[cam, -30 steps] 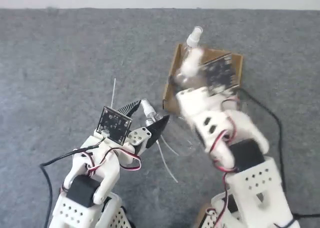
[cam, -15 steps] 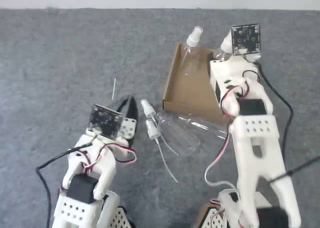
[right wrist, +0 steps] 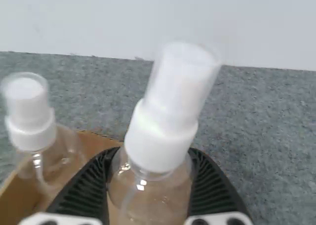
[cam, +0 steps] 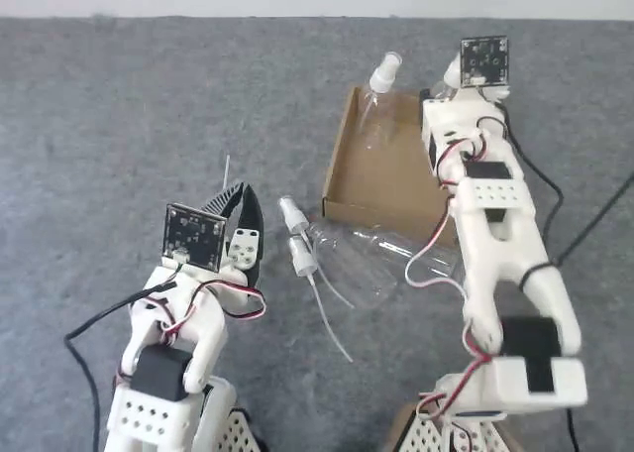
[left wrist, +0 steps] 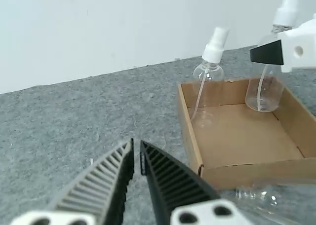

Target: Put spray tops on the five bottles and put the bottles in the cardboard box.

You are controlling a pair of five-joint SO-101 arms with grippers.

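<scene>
Seen from above, a grey, felt-like worktop point(cam: 119, 105) carried an open cardboard box point(cam: 381, 179) at about 1 o'clock from the centre. One clear bottle point(cam: 377, 97) with a white spray top stood upright in the box's 11 o'clock corner.

The right arm stretched from 5 o'clock up along the box's 3 o'clock side. Its gripper point(cam: 443, 93) sat at the box's 1 o'clock corner, black jaws closed around the neck of a second bottle point(right wrist: 150, 151), just under its white top. This held bottle was upright, its base inside the box, beside the first bottle at 3 o'clock of it.

Two more bottles point(cam: 381, 254) lay on their sides on the worktop, just outside the box's 6 o'clock wall. Two white tops point(cam: 298, 239) sat at their 9 o'clock ends, with thin tubes point(cam: 332, 323) trailing toward 5 o'clock. Whether these tops were fitted could not be told.

The left arm stood at 7 o'clock. Its gripper point(left wrist: 137, 158) pointed toward 12 o'clock, at 9 o'clock of the lying bottles and apart from them. Its jaws were drawn almost together, only a thin slit between them, with nothing held.

A thin pale stick point(cam: 226, 174) lay on the worktop at 12 o'clock of the left gripper.
</scene>
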